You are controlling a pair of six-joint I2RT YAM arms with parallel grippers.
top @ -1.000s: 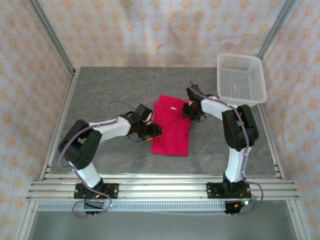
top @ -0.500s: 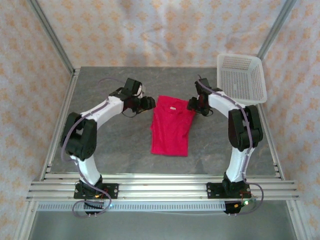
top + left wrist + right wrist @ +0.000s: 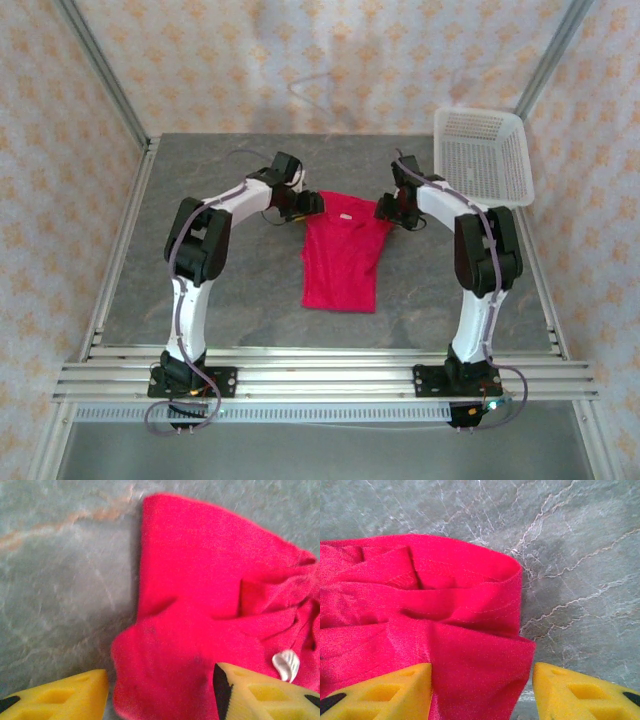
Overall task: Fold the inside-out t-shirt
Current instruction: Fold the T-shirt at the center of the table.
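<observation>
Grey marbled worktop (image 3: 228,294), red t-shirt (image 3: 342,255) folded narrow at the centre of the top view.
We see the left claw (image 3: 310,203) at the shirt's upper-left corner and the right claw (image 3: 384,210) at its upper-right corner, both spread, yellow fingers (image 3: 380,690) apart with fabric lying loose between them. A small white tag (image 3: 285,664) shows on the cloth. A white mesh basket (image 3: 480,155) sits upper right.
</observation>
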